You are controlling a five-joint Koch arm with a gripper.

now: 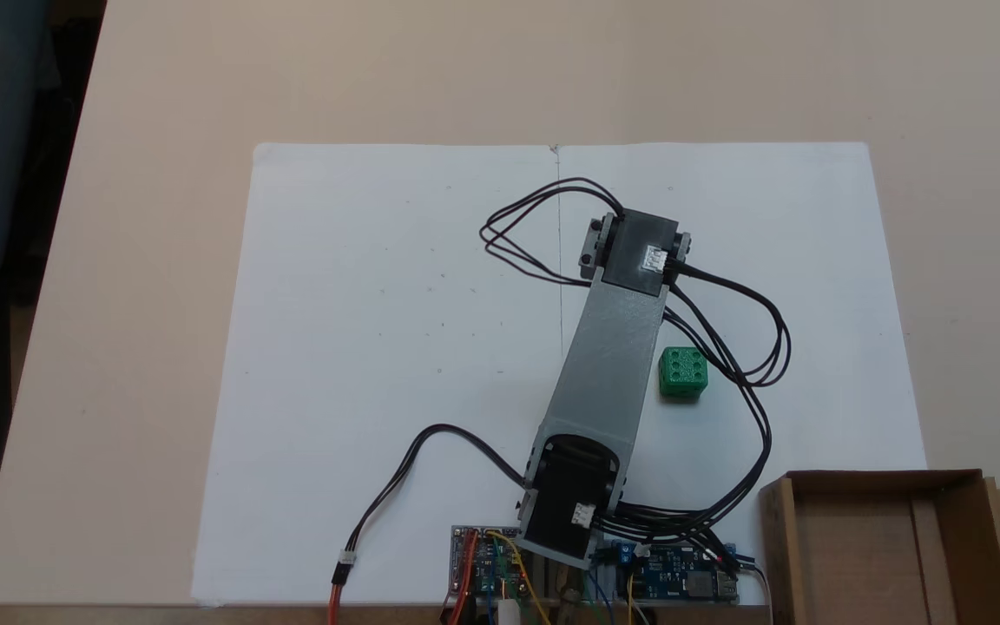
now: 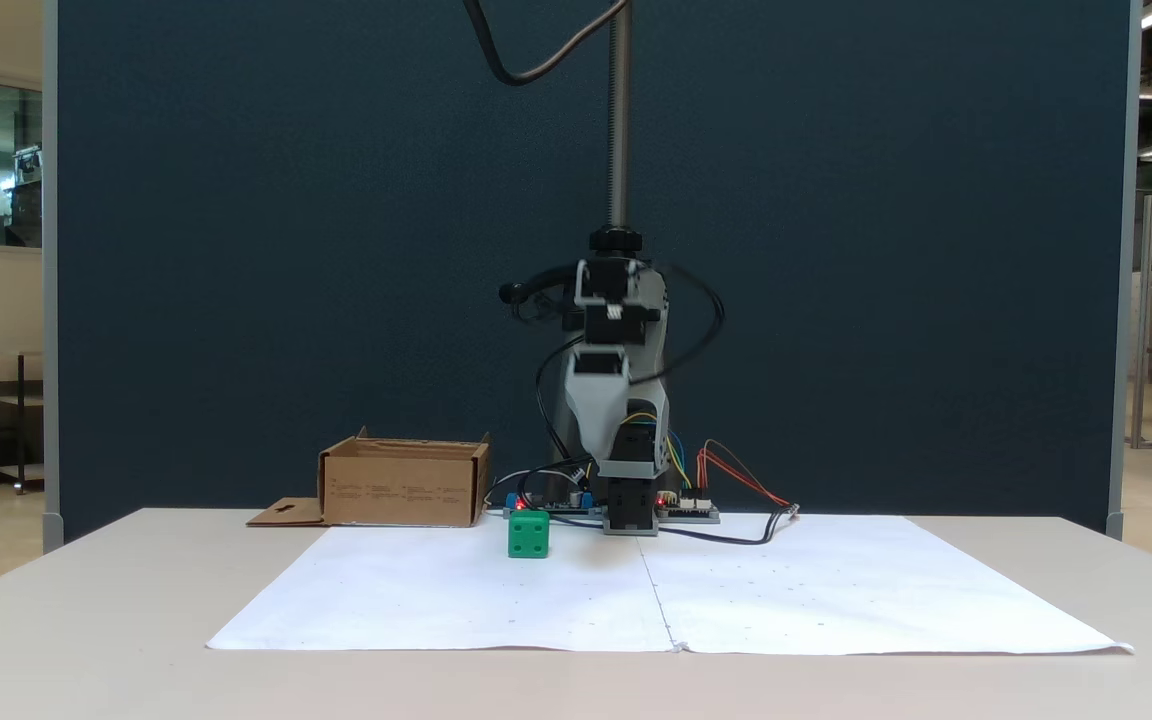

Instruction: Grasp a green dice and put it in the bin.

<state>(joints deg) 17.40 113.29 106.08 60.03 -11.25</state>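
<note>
Because the small bright green plastic dice (image 1: 683,373) with its round recessed pips looks light, rigid and smooth-sided, I judge it should be taken across two opposite flat faces, squarely, so it cannot twist out. It sits on the white paper sheet (image 1: 361,347) just beside the folded grey arm (image 1: 604,365), whose gripper is tucked under the arm links, so I cannot tell whether its jaws are apart or together. The low-walled brown corrugated cardboard bin (image 1: 878,542) stands empty beyond the dice, beside the arm's base.
</note>
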